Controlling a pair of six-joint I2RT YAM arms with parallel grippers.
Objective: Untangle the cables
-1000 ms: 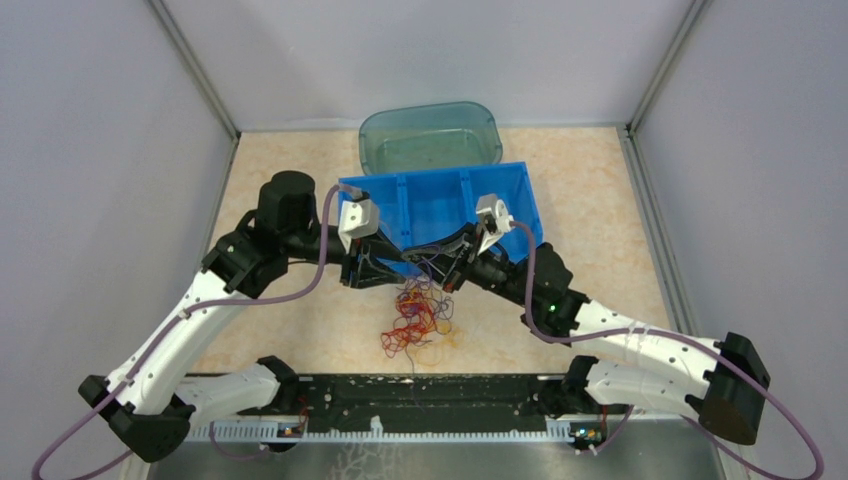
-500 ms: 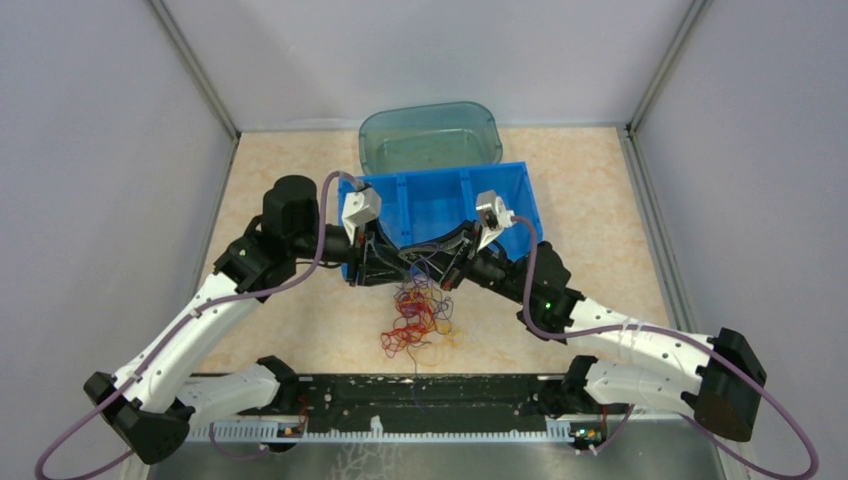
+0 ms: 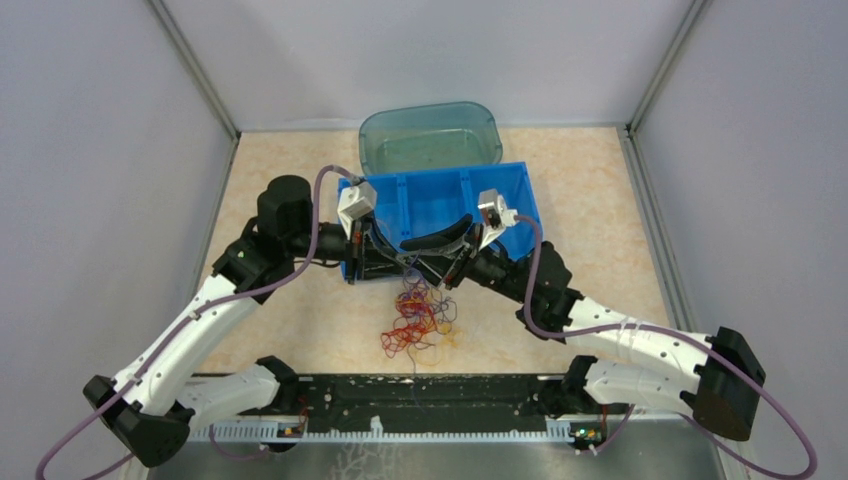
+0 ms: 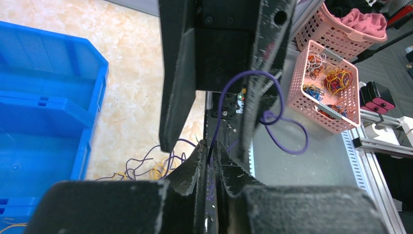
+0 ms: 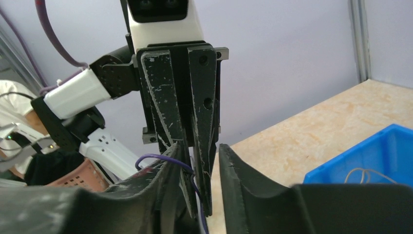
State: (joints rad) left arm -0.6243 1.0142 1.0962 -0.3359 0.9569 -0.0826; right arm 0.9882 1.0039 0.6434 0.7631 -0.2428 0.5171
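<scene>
Where overhead hides it, left wrist shows left pincer (image 4: 210,148) clamped on purple strand (image 4: 253,73), right pincer (image 5: 200,148) apart.

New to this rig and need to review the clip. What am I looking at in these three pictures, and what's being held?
Two robot arms, each ending in a two-finger gripper, are bolted at the near edge of a table. The wide picture looks down from above and behind them. The other two come from a camera on each wrist.

On the table lie a clump of thin coloured cables, a blue bin and, behind it, a clear green tub.

The arms meet high above the table. The left gripper is pinched on one purple strand. The right gripper is open, its fingers either side of the left one's tips, gripping nothing I can see.
</scene>
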